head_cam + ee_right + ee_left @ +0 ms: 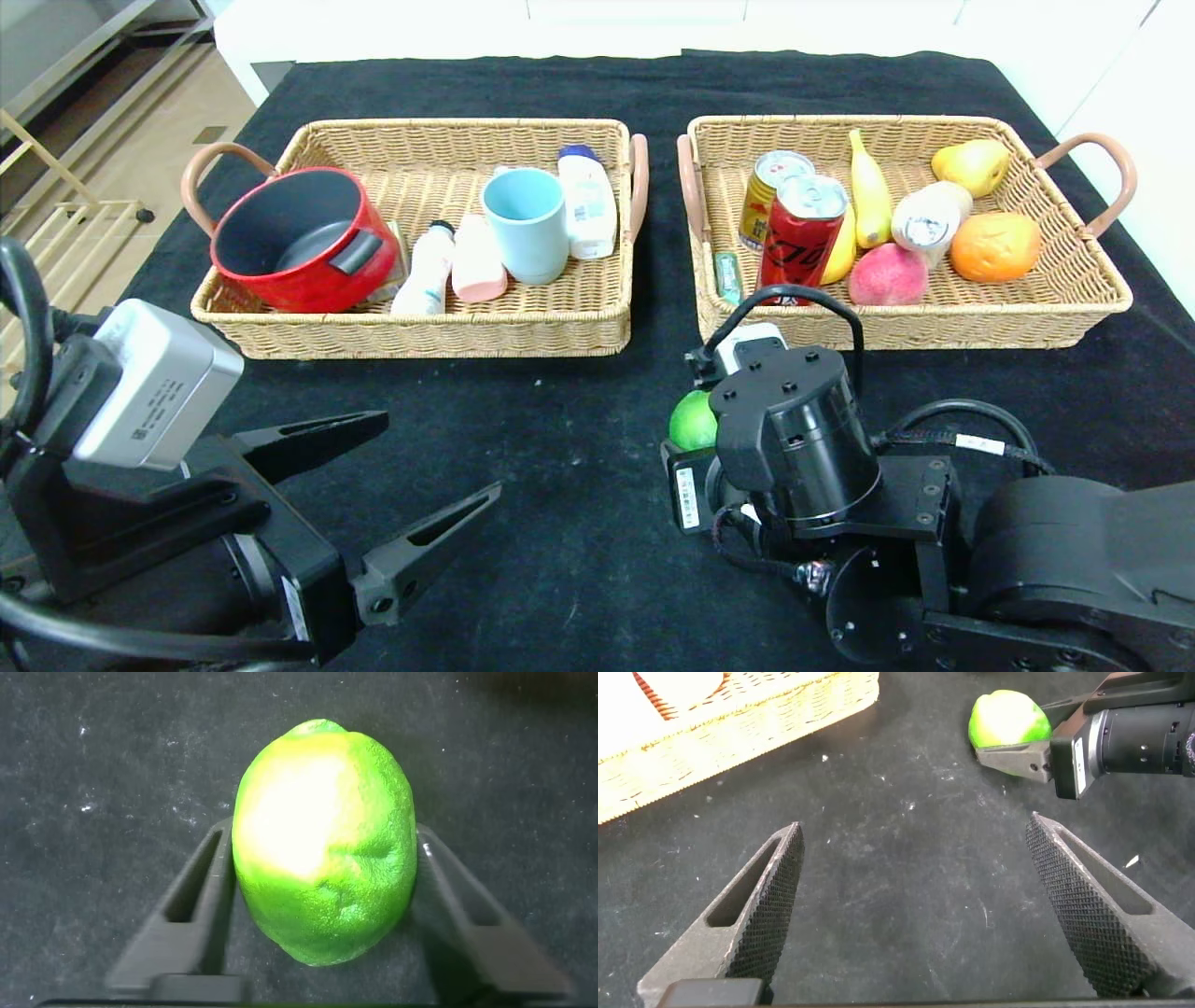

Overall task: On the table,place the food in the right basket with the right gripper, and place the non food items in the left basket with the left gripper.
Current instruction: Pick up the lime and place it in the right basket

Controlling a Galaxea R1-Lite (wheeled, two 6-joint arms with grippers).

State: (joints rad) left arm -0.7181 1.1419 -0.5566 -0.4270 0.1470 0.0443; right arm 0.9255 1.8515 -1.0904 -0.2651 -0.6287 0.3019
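A green lime (pixel 693 420) lies on the black cloth in front of the right basket (pixel 934 327). My right gripper (pixel 698 411) points down over it, mostly hidden under its own wrist. In the right wrist view the fingers (pixel 201 891) are on both sides of the lime (pixel 322 840), and the gripper (pixel 322 833) is still closing on it. The lime (pixel 1008 719) also shows in the left wrist view with a right finger beside it. My left gripper (pixel 439 455) is open and empty over bare cloth (pixel 915 826), in front of the left basket (pixel 411 331).
The left basket holds a red pot (pixel 303 238), a blue cup (pixel 526 222) and several bottles. The right basket holds two cans (pixel 801 233), a banana (pixel 868 196), a pear (pixel 971 165), an orange (pixel 995 246) and a peach (pixel 887 273).
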